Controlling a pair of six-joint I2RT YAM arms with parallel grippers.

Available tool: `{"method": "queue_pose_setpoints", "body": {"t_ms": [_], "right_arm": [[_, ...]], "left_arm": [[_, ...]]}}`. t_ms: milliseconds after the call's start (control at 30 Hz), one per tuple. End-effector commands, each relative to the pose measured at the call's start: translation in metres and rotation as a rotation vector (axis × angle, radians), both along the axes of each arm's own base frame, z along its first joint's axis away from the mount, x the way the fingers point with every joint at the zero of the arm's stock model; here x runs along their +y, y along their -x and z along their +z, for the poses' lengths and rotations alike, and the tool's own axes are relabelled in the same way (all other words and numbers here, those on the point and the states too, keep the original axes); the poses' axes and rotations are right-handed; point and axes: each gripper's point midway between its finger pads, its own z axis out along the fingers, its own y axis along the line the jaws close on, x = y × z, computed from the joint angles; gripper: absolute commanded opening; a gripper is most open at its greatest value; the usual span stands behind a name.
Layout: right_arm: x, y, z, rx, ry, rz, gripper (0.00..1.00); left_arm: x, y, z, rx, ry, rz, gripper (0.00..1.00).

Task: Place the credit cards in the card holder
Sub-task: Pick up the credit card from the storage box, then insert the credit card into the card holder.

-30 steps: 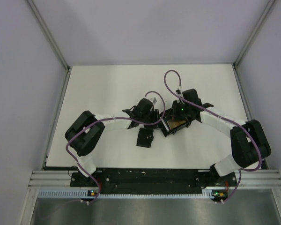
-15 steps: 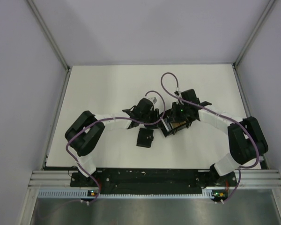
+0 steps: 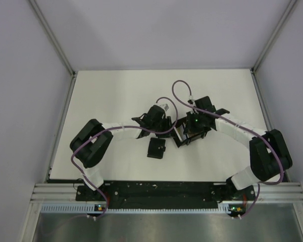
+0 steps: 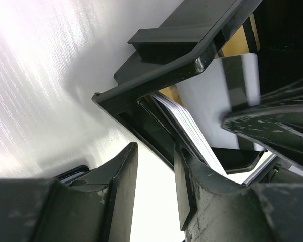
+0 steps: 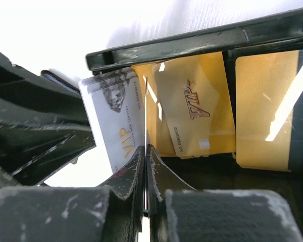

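white surface (image 3: 116,96) carries an open black box (image 5: 192,43) holding gold cards (image 5: 189,111). left hand (image 4: 154,151): fingers apart at the box wall; grip cannot be told. right hand (image 5: 146,151): fingers together on a thin card (image 5: 146,101), seen edge-on. card holder (image 3: 156,147) lies on the surface beside the box.

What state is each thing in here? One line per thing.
black box: open, holding cards.
silver cards: stacked inside the box.
gold card: flat in the box.
card holder: lying on the table, untouched.
left fingers: parted at the box's wall.
right fingers: shut on a thin card.
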Motion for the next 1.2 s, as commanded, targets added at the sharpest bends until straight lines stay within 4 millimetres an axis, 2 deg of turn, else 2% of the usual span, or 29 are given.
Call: {"method": "queue_pose_setpoints", "body": {"t_ms": [0, 167, 200, 333, 467, 533, 633, 767, 867, 967, 1167], "right_arm": [[0.005, -0.024, 0.065, -0.202, -0.041, -0.005, 0.0], [-0.006, -0.031, 0.1, -0.297, -0.047, -0.091, 0.0], [-0.005, -0.029, 0.104, -0.301, -0.061, -0.098, 0.0], [0.003, -0.019, 0.112, -0.273, -0.145, -0.117, 0.0], [0.018, -0.003, 0.116, -0.229, -0.273, -0.11, 0.0], [0.023, 0.005, 0.114, -0.211, -0.314, -0.114, 0.0], [0.032, 0.016, 0.103, -0.185, -0.32, -0.108, 0.0], [0.059, 0.034, 0.089, -0.147, -0.294, -0.081, 0.0], [0.079, 0.041, 0.086, -0.146, -0.275, -0.089, 0.0], [0.097, 0.041, 0.079, -0.14, -0.257, -0.089, 0.0], [0.128, 0.044, 0.058, -0.091, -0.206, -0.076, 0.0]], "left_arm": [[-0.002, -0.011, 0.032, -0.085, 0.045, 0.016, 0.39], [0.002, -0.013, 0.044, -0.136, 0.037, 0.006, 0.44], [0.005, -0.01, 0.04, -0.117, 0.015, 0.004, 0.45], [0.011, -0.008, 0.042, -0.122, 0.002, 0.013, 0.5], [0.033, -0.003, 0.043, -0.139, -0.062, 0.054, 0.55], [0.049, 0.0, 0.046, -0.164, -0.106, 0.083, 0.59], [0.084, 0.003, 0.045, -0.185, -0.215, 0.167, 0.63], [0.128, 0.017, 0.033, -0.167, -0.329, 0.264, 0.64], [0.159, 0.026, 0.02, -0.124, -0.365, 0.348, 0.65], [0.179, 0.03, 0.013, -0.084, -0.355, 0.418, 0.66], [0.201, 0.038, 0.011, -0.055, -0.318, 0.477, 0.73]]}}
